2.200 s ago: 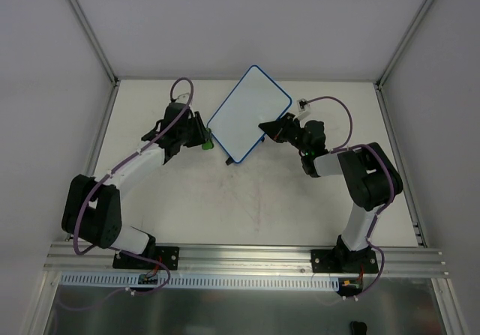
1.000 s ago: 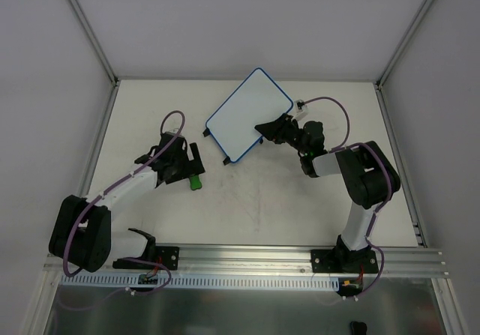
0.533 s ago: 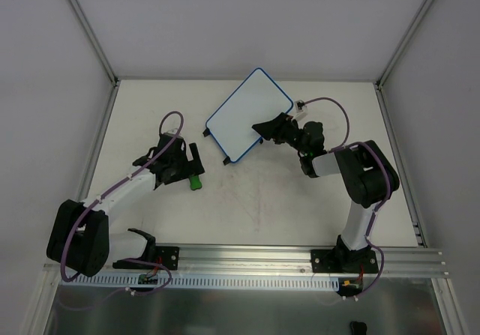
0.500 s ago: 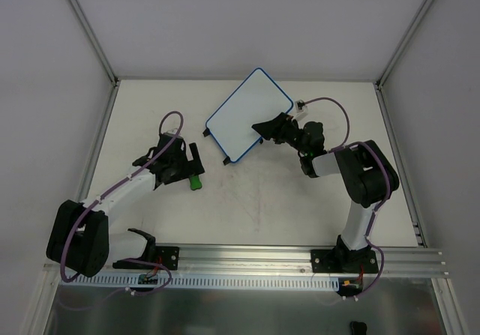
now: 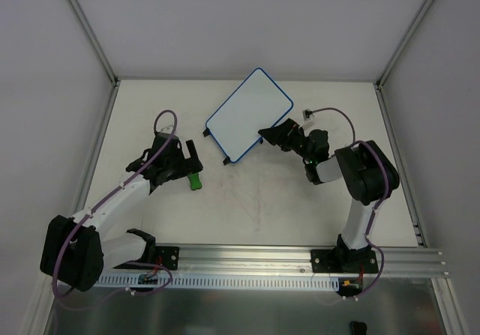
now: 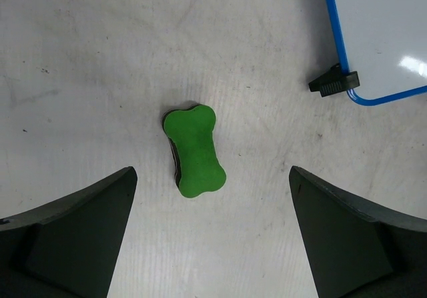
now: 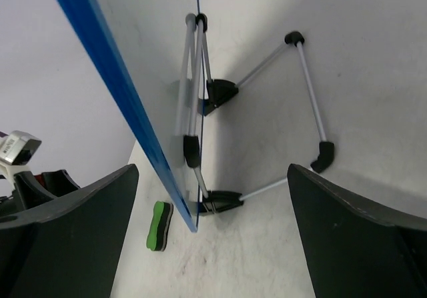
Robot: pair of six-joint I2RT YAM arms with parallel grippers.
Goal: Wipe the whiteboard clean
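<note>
White tabletop (image 5: 255, 207) holds one blue-framed whiteboard (image 5: 250, 114), propped far centre, and one green bone-shaped eraser (image 6: 194, 153). Left gripper (image 5: 189, 164) gapes above the eraser; right gripper (image 5: 270, 136) gapes just right of the whiteboard.

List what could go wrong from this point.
The open right gripper sits close to the edge of the whiteboard and its thin wire stand. Any sideways move might clip them and tip the board. The open left gripper hangs above the green eraser, so a low sweep could knock it away.
</note>
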